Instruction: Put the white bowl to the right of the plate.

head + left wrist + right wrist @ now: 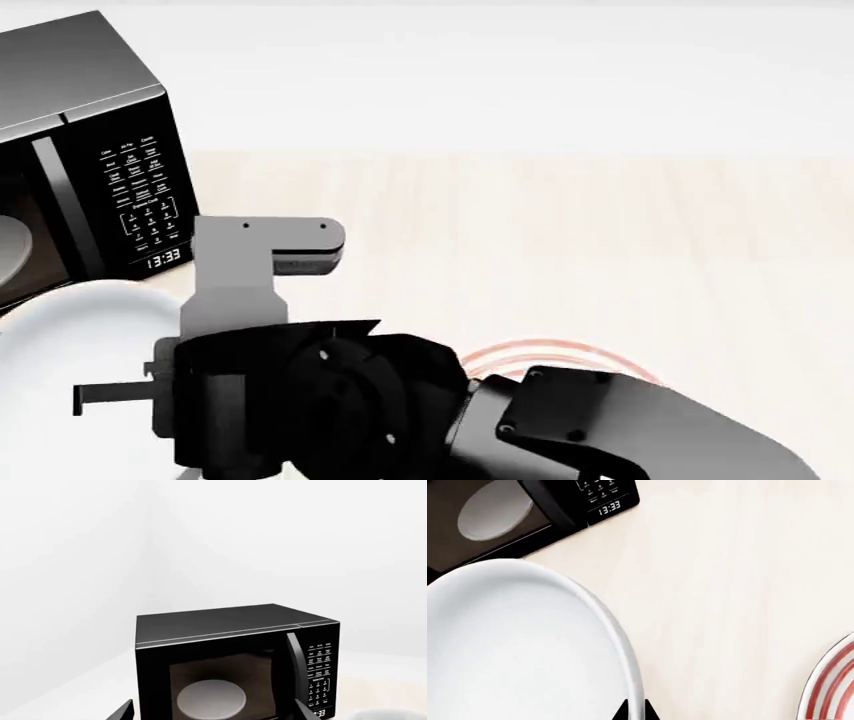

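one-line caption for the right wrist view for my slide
Right gripper astride the rim of the glossy deep white bowl, black microwave behind it, red-ringed flat plate off to one side on the pale wooden table.

"13:33" on the microwave (527,510) display (608,507)

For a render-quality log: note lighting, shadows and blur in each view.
Left wrist view: washed-out white backdrop, microwave sharp. Head view: flat, even light, arm hides most of the plate. Right wrist view: white bowl fills the lower left of the frame, softly shaded, no hard shadows.
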Controlling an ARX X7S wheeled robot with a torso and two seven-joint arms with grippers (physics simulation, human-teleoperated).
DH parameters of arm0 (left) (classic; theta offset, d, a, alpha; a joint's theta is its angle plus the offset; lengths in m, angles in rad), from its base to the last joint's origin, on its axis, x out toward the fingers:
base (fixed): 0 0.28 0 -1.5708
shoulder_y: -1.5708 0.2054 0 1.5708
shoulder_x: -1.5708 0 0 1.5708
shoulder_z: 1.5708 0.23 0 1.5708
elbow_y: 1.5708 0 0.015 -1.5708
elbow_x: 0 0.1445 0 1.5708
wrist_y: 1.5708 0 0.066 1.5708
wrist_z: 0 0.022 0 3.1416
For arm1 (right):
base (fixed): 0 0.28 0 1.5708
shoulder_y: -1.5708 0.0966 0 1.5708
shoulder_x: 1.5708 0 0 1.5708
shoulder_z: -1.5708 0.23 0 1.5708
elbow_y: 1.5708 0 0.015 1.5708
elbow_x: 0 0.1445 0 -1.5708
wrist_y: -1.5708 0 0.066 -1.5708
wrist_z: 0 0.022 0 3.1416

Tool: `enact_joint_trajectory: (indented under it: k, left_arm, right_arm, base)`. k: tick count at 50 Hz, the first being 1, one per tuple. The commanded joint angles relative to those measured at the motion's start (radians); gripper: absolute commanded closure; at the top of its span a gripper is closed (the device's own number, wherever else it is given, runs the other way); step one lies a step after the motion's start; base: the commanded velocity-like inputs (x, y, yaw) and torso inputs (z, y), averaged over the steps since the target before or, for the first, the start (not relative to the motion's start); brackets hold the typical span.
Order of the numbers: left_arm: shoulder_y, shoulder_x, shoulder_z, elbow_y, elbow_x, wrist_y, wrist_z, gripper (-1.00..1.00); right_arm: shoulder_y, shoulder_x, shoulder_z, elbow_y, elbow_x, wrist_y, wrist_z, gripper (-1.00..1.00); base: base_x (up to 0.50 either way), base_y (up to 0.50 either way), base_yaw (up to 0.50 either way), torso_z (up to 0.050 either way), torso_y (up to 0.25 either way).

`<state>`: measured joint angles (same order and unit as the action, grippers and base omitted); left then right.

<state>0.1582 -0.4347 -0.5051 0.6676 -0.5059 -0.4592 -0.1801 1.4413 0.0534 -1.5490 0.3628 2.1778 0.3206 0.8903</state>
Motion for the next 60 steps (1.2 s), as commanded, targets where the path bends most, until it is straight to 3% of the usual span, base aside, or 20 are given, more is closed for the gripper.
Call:
enact_joint_trajectory:
  k: [1,14,25,60]
  left_arm:
    - [-0.004,-0.003,0.006,-0.004,0.002,-0.001,-0.003,-1.00]
    - [0.001,-0.003,0.001,-0.004,-0.001,0.003,-0.004,-1.00]
    - [-0.001,-0.004,0.009,-0.008,0.003,0.005,-0.007,-1.00]
    - [-0.042,-0.017,0.097,-0.045,0.055,-0.003,-0.023,-1.00]
  right_arm:
    - [0.104,0.071,0.060,-0.125,0.009,-0.015,0.103,1.00]
    - [0.144,0.124,0.081,-0.208,0.010,-0.015,0.154,1.00]
    - [0.204,0.254,0.126,-0.284,0.023,-0.008,0.190,1.00]
    - [0.326,0.573,0.156,-0.207,0.036,0.078,0.219,1.00]
  base:
    - [0.00,0.00,0.00,0.000,0.000]
    - [0.00,0.00,0.00,0.000,0.000]
    - [0.00,0.00,0.00,0.000,0.001]
    - [0.00,0.00,0.00,0.000,0.000]
